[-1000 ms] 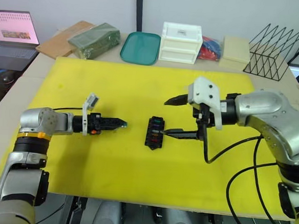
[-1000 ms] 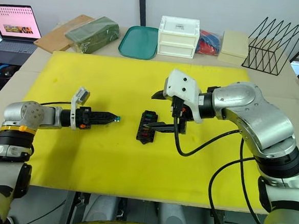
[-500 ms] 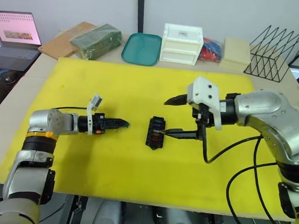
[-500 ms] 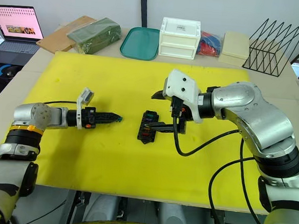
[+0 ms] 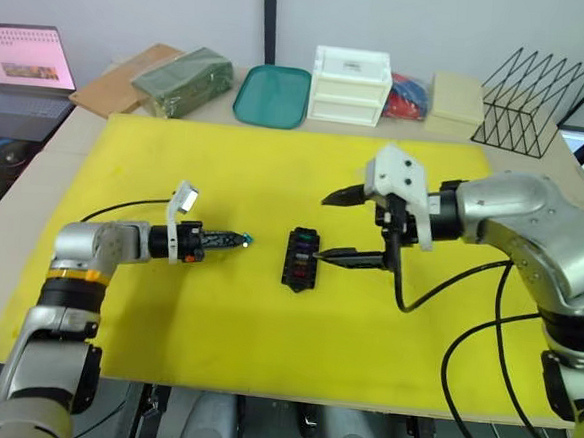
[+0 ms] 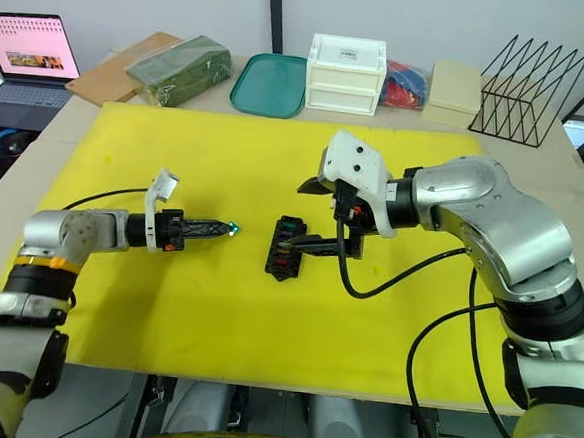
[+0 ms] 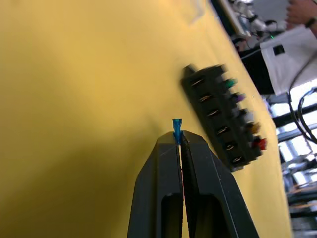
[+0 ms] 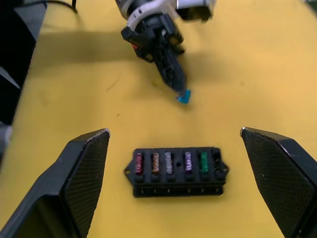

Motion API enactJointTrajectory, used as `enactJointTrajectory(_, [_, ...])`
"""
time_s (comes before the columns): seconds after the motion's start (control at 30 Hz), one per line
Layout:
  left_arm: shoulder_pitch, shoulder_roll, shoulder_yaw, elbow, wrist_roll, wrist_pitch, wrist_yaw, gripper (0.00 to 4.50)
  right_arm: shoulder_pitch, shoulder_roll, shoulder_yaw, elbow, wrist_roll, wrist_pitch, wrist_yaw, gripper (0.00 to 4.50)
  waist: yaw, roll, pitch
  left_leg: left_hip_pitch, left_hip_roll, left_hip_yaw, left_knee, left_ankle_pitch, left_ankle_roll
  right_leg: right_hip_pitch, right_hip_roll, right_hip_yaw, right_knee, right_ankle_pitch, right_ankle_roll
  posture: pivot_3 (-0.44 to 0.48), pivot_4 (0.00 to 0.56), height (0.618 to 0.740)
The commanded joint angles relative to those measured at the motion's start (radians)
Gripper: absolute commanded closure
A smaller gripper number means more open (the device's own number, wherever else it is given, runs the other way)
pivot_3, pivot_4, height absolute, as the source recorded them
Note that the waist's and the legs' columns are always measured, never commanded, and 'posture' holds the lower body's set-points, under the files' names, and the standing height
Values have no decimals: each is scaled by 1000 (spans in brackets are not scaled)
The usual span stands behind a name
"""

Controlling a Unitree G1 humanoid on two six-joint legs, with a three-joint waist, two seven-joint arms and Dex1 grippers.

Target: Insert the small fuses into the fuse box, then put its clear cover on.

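Observation:
The black fuse box (image 5: 300,259) lies mid-mat on the yellow mat (image 5: 215,314). One row holds red, orange, grey, purple and green small fuses (image 8: 168,161), and the end slot next to the green one is empty. My left gripper (image 5: 240,240) is shut on a teal fuse (image 7: 177,123), held just left of the box and pointing at it. My right gripper (image 5: 332,225) is open and hovers at the box's right side, its lower fingertip close to the box's edge. I cannot make out the clear cover.
Along the table's back edge stand a teal tray (image 5: 274,95), a white drawer box (image 5: 352,85), a green package (image 5: 181,79), a beige box (image 5: 458,98) and a black wire rack (image 5: 536,101). A laptop (image 5: 22,60) sits at the far left.
My left elbow has shifted a little while its fingertips, now closed on the teal fuse, stay almost in place beside the box. The right gripper has not moved.

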Motion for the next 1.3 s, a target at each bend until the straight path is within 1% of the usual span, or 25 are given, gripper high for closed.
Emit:
enactJointTrajectory(0.03, [-10,-20,93,-187,-110,-34,2,4479,-60,71,-90,38,107,165,-67,0,4,0,0,-1,0,-1,0,0,0,-1,0,0,0,0,0,0,150,740])
enactJointTrajectory(0.13, [-3,-31,113,-298,-174,-16,24,4479,-93,123,-153,72,175,266,-106,0,5,0,0,-3,0,-1,0,0,0,-2,-1,0,-1,0,0,0,150,740])
enactJointTrajectory(0.27, [10,-29,113,-360,-222,-10,44,4479,-127,171,-204,115,218,344,-159,0,5,0,0,-4,-1,-1,0,0,0,-2,-2,-1,-2,0,1,0,150,740])
enactJointTrajectory(0.37, [19,-20,111,-383,-244,-3,53,4500,-157,207,-243,146,250,389,-189,598,2,0,0,-3,-1,-1,0,0,0,-2,-2,-1,-2,0,1,0,150,740])
enactJointTrajectory(0.43, [19,-23,109,-392,-257,2,63,4500,-167,218,-250,156,260,405,-205,1276,1,0,0,-4,-1,-1,0,0,0,-2,-1,-1,-2,0,1,0,150,740])
enactJointTrajectory(0.47, [17,-24,106,-394,-263,4,66,4500,-171,223,-256,163,265,414,-212,1545,1,0,0,-4,-1,-1,0,0,0,-2,-1,-1,-2,0,1,0,150,740])
enactJointTrajectory(0.6, [3,-41,90,-392,-275,3,88,4500,-174,221,-272,177,285,428,-220,1545,2,0,0,-4,-1,0,0,0,0,-2,0,-2,-2,0,1,0,150,740])
enactJointTrajectory(1.0, [6,-38,68,-410,-308,8,100,4500,-199,266,-286,186,331,455,-275,1545,0,0,0,-4,-1,0,0,0,0,-2,0,-1,-3,0,1,0,150,740])
enactJointTrajectory(1.07, [5,-37,65,-407,-307,4,100,4500,-198,260,-278,183,335,459,-277,1856,0,0,0,-4,-1,0,0,0,0,-2,0,-1,-3,0,1,0,150,740])
enactJointTrajectory(1.1, [5,-36,65,-406,-306,3,99,4500,-198,260,-277,182,336,460,-280,2090,0,0,0,-4,-1,0,0,0,0,-2,0,-1,-3,0,1,0,150,740])
enactJointTrajectory(1.23, [1,-35,69,-403,-312,5,103,4500,-192,259,-271,175,344,459,-282,3357,0,0,0,-4,-1,0,0,0,0,-2,0,-1,-3,0,1,0,150,740])
enactJointTrajectory(1.3, [1,-32,72,-403,-315,6,103,4500,-188,259,-265,176,341,454,-283,3357,0,0,0,-4,-1,0,0,0,0,-2,0,-1,-3,0,1,0,150,740])
